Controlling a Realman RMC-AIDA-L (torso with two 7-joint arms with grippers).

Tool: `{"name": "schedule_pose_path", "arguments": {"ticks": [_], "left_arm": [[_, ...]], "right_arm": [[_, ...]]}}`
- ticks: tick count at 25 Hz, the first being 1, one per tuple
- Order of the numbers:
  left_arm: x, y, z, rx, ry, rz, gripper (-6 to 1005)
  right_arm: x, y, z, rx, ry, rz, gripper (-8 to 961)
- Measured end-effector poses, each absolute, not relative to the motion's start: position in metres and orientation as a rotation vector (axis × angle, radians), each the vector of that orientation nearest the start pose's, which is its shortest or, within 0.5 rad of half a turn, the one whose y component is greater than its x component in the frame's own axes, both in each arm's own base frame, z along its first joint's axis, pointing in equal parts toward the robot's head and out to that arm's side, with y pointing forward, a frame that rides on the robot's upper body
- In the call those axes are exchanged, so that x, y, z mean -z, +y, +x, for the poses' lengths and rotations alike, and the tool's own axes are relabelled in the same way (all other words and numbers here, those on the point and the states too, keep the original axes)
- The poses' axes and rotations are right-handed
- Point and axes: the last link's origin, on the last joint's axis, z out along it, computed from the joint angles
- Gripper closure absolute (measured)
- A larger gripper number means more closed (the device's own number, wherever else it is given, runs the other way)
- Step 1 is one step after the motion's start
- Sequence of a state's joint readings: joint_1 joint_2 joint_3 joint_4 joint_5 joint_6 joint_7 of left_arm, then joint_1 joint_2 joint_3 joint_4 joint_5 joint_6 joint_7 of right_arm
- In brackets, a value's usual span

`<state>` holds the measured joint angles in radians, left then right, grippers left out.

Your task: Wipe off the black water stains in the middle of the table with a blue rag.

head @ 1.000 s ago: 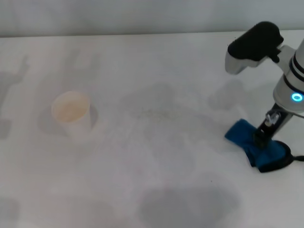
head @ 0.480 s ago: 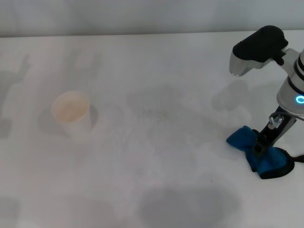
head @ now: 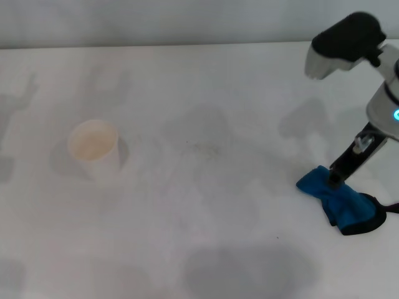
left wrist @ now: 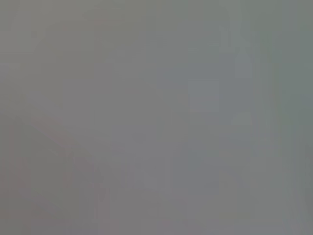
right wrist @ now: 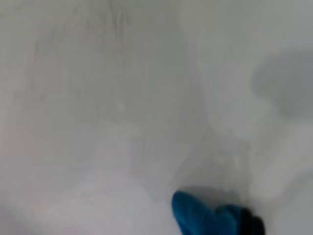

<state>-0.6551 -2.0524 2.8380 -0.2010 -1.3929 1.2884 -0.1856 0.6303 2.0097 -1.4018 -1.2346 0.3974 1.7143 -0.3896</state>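
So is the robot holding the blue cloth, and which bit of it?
No, it is not holding it. The right gripper is down at the upper edge of the blue rag, which lies on the table. The left gripper is unseen.

Only the right arm showing in the head view, over at the right edge, well to the right of the paper cup and on the far side of the tabletop from it. White casing with a black-capped housing up top, glowing blue ring on the wrist. Slanted down and inward, dark finger section at the low end. Right gripper tip down at the cloth, looks to be touching its upper edge. Can't make out whether the fingers are apart or together. Left arm nowhere to be seen, and its wrist camera gives just flat grey.
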Motion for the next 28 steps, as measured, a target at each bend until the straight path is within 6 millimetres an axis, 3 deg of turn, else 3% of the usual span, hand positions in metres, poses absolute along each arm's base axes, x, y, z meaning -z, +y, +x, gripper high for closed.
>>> {"name": "schedule_pose_path", "arguments": {"ticks": [7, 12, 20, 28], "left_arm": [[-0.061, 0.387, -0.305, 0.621, -0.166, -1.581, 106], [-0.06, 0.387, -0.304, 0.625, -0.167, -1.58, 106], [-0.06, 0.384, -0.308, 0.621, -0.182, -1.567, 106], [-0.057, 0.383, -0.316, 0.588, -0.235, -1.562, 107]], "right_arm": [[-0.05, 0.359, 0.228, 0.636, 1.114, -2.364, 534], [-0.072, 0.374, 0.239, 0.433, 1.001, -2.349, 532], [-0.115, 0.388, 0.276, -0.018, 0.876, -2.183, 537], [-0.13, 0.378, 0.329, -0.395, 0.829, -2.001, 539]]}}
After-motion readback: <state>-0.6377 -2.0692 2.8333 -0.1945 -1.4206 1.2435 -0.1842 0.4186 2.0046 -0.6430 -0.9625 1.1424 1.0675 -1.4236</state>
